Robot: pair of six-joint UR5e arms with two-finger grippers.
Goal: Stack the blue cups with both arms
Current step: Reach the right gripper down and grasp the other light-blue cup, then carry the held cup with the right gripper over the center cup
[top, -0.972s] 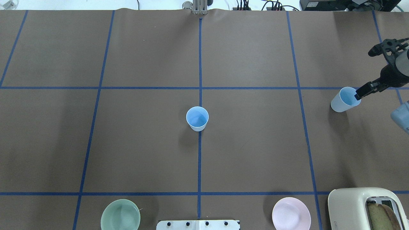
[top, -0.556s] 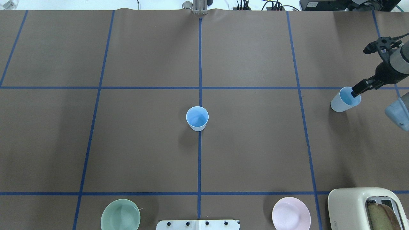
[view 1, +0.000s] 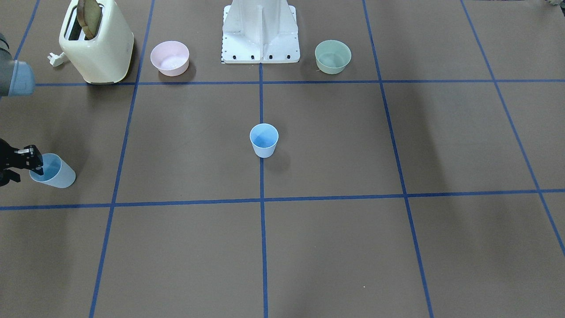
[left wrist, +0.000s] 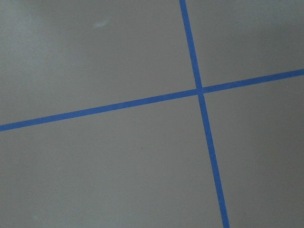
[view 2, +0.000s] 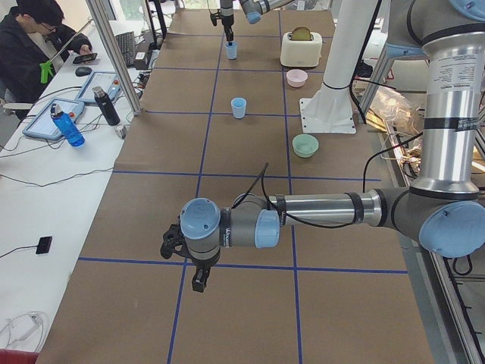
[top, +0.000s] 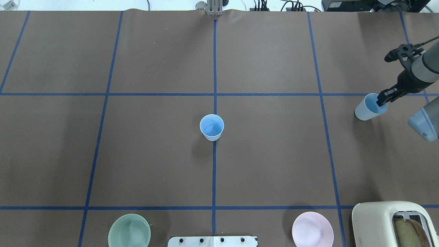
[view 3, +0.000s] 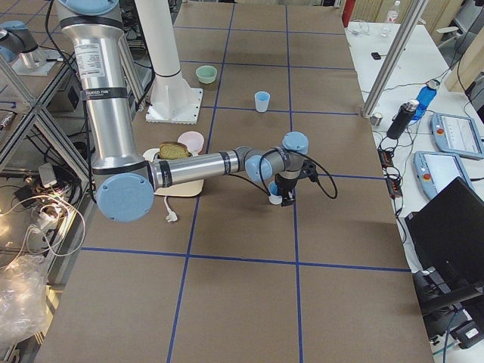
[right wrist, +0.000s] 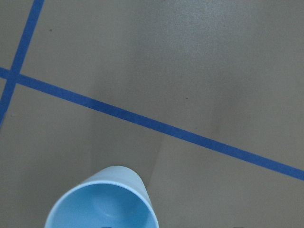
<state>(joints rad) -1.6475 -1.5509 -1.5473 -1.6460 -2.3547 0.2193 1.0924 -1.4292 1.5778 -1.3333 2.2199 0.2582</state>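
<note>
One blue cup [top: 212, 127] stands upright at the table's centre on the blue tape line; it also shows in the front-facing view [view 1: 264, 140]. The second blue cup [top: 368, 109] stands near the table's right end and fills the bottom of the right wrist view [right wrist: 102, 202]. My right gripper [top: 380, 101] is at this cup's rim, one finger inside it and the other outside, jaws apart. My left gripper [view 2: 198, 282] hangs over bare table at the left end and shows only in the exterior left view, so I cannot tell its state.
A cream toaster [top: 391, 223] with bread, a pink bowl [top: 312, 229] and a green bowl [top: 129, 230] sit along the robot's edge beside the white base stand [view 1: 260, 31]. A seated operator [view 2: 30, 38] and bottles are at a side desk.
The right arm's wrist has come down a little while the fingertip stayed at the right cup's rim. Neither cup has moved.
</note>
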